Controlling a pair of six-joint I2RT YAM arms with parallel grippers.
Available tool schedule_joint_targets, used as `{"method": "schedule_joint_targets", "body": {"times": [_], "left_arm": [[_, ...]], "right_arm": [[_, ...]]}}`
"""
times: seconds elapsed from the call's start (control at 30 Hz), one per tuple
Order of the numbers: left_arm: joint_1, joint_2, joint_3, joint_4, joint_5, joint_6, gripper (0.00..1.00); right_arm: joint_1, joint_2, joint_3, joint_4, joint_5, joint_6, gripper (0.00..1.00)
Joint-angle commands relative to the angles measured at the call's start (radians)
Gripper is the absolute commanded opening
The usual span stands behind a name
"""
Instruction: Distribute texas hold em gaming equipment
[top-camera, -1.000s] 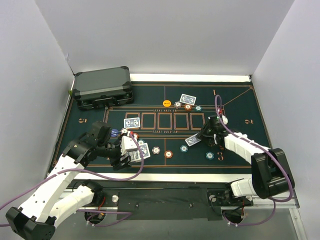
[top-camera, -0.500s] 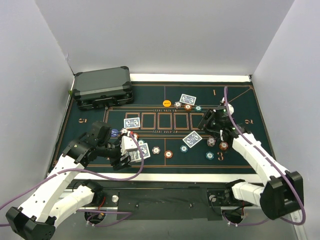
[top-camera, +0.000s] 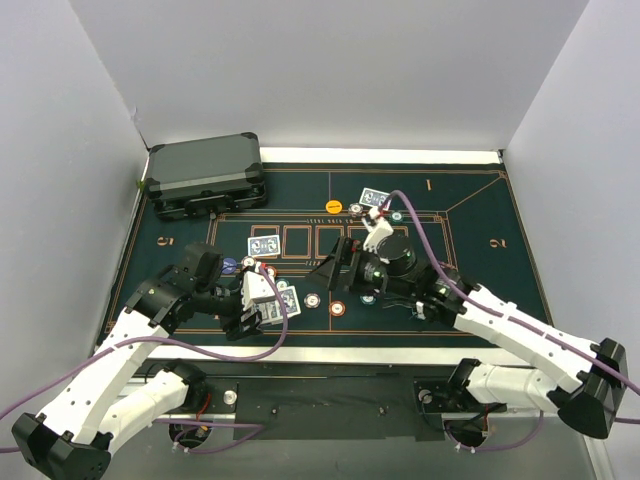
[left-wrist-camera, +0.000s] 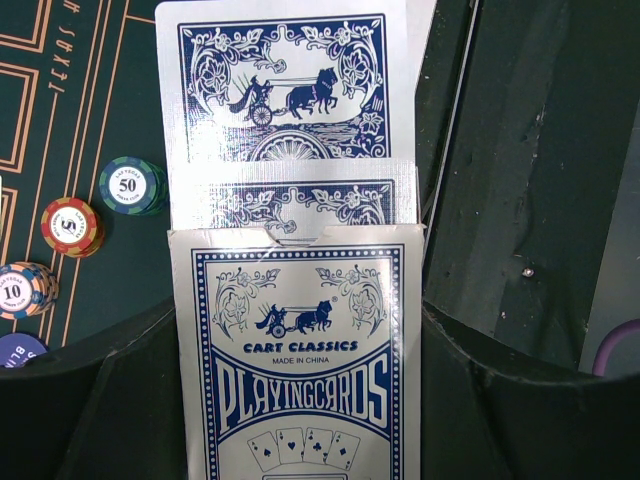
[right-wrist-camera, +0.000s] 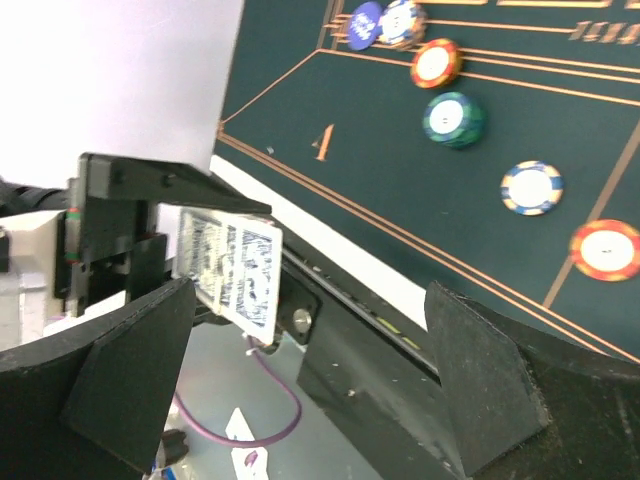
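My left gripper is shut on a blue-and-white playing-card box. Blue-backed cards stick out of the box's open top. My right gripper hangs open and empty near the mat's middle, facing the left gripper. In the right wrist view the protruding cards stand just inside its left finger. More blue-backed cards lie on the mat. Poker chips are scattered about: orange, red, teal, red.
A dark grey hard case sits shut at the mat's far left corner. The green felt mat covers the table, with white walls on three sides. My right arm stretches across the mat's near right part, over some chips.
The right gripper let go of a card on the mat right of centre, opened wide, and swung left to face the card box. The left arm stayed still.
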Motion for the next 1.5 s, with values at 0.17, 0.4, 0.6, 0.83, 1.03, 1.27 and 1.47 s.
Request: {"method": "schedule_joint_targets", "body": {"times": [0.17, 0.4, 0.6, 0.83, 1.03, 1.27, 1.47], "left_arm": [[-0.006, 0.000, 0.039, 0.029, 0.034, 0.002, 0.00], [-0.006, 0.000, 0.039, 0.038, 0.039, -0.004, 0.00], [-0.006, -0.005, 0.038, 0.042, 0.044, -0.008, 0.00], [-0.006, -0.005, 0.042, 0.042, 0.044, -0.008, 0.00], [-0.006, -0.014, 0.041, 0.040, 0.041, -0.010, 0.00], [-0.006, -0.015, 0.039, 0.040, 0.041, -0.010, 0.00], [-0.006, -0.014, 0.038, 0.042, 0.044, -0.011, 0.00]], "right_arm": [[0.145, 0.109, 0.047, 0.201, -0.026, 0.083, 0.90], [0.191, 0.198, 0.022, 0.286, -0.023, 0.131, 0.76], [0.193, 0.194, -0.021, 0.332, -0.003, 0.166, 0.55], [0.191, 0.204, -0.052, 0.377, -0.010, 0.197, 0.37], [0.185, 0.205, -0.065, 0.369, -0.012, 0.201, 0.19], [0.136, 0.142, -0.104, 0.326, 0.002, 0.201, 0.00], [0.098, 0.090, -0.119, 0.277, 0.003, 0.183, 0.00]]}}
